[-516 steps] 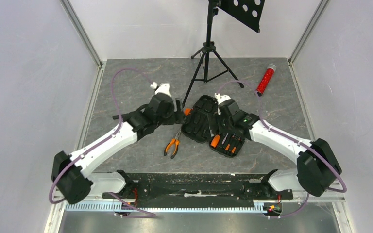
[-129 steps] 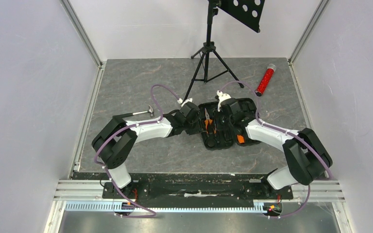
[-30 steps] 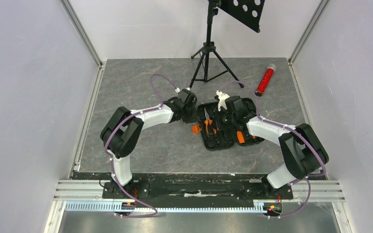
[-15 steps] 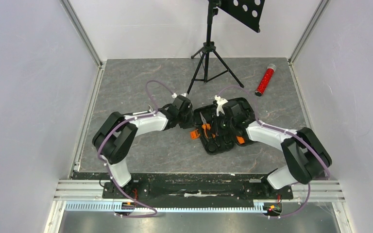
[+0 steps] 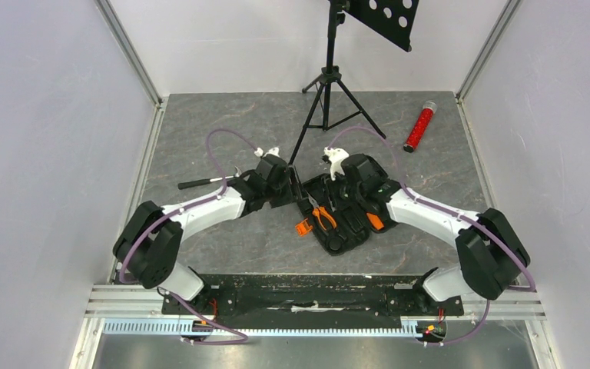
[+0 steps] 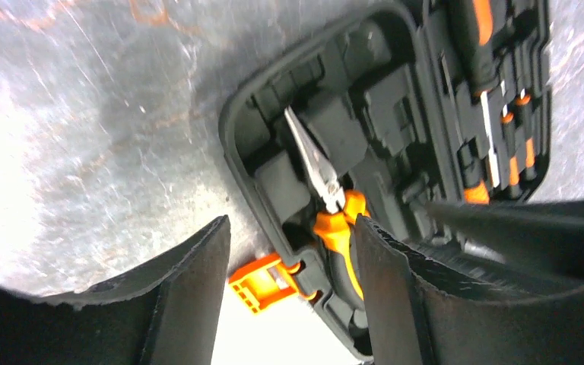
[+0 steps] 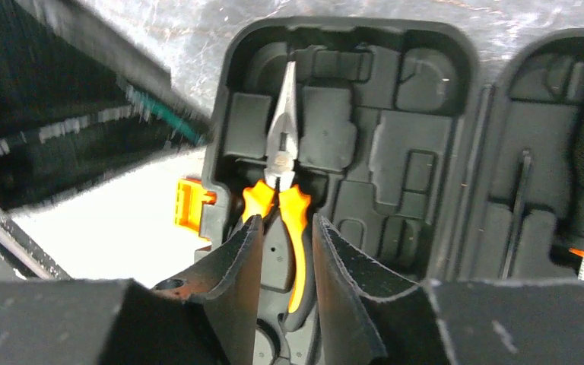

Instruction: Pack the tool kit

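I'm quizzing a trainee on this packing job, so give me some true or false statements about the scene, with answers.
1. The case is open. True.
2. The pliers lie on the table beside the case. False: they lie inside the case, in the half with the orange latch.
3. The hammer is packed in the case. False: it lies on the table, by the left arm.
4. The left hand is open and holds nothing. True.
5. The red tube lies apart from the case. True.
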You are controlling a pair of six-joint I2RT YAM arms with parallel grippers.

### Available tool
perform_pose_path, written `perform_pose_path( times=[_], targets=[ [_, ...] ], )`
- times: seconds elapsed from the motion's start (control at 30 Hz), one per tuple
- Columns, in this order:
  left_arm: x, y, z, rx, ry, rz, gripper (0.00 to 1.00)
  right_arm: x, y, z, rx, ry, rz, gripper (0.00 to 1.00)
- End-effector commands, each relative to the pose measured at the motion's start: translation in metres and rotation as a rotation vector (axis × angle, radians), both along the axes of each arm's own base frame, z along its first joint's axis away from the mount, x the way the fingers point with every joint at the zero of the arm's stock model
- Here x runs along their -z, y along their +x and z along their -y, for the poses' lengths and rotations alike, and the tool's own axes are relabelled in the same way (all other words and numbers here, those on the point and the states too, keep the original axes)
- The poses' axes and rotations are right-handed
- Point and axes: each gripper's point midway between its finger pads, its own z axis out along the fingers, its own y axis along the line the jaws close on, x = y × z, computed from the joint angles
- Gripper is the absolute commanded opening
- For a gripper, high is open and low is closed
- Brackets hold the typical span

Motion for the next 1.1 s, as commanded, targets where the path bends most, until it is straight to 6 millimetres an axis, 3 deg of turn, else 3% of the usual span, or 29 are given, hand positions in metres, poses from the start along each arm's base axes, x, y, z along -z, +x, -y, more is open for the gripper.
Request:
perform_pose_path(
  times=[0.0,0.3,0.47,0.8,1.07],
  targets=[
    [-0.025,0.035,-0.010,-0.049,0.055,0.097,0.69,-0.009,0.013,-0.013,-0.027,-0.015,0.070,0.33],
    [-0.002,0.048,0.007,-0.017,0.059,0.037,0.60,0.005,0.015,-0.034,-0.089,-0.026,0.037,0.36],
    [0.004,0.047,0.012,-0.007,0.041,0.016,0.58,0.009,0.005,-0.023,-0.091,-0.058,0.014,0.42],
    [0.013,0.042,0.018,0.003,0.017,-0.019,0.57,0.021,-0.034,-0.018,-0.122,-0.036,-0.059,0.37],
    [0.016,0.040,0.020,0.005,0.004,-0.035,0.53,0.035,-0.041,-0.021,-0.106,-0.061,-0.078,0.35]
  ],
)
